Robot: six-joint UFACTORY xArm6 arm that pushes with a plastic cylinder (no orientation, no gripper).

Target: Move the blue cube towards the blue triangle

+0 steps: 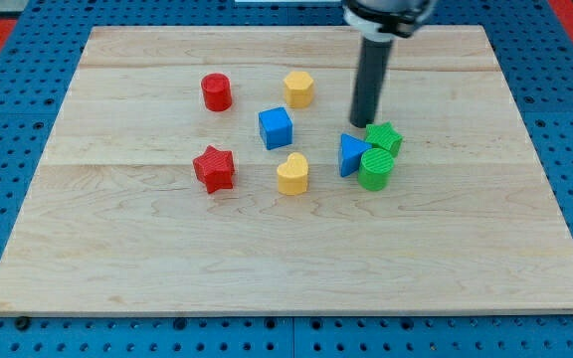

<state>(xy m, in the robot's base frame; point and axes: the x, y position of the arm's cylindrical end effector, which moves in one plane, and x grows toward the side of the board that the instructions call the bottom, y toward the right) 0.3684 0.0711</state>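
Observation:
The blue cube (276,127) sits near the middle of the wooden board (167,239). The blue triangle (350,154) lies to its right and slightly lower, touching a green cylinder (375,169) and next to a green star (384,138). My tip (362,124) is at the end of the dark rod, just above the blue triangle and left of the green star, to the right of the blue cube with a gap between them.
A red cylinder (216,91) and a yellow hexagon block (298,88) lie toward the view's top. A red star (214,167) and a yellow heart (291,174) lie below the blue cube. The board rests on a blue perforated surface.

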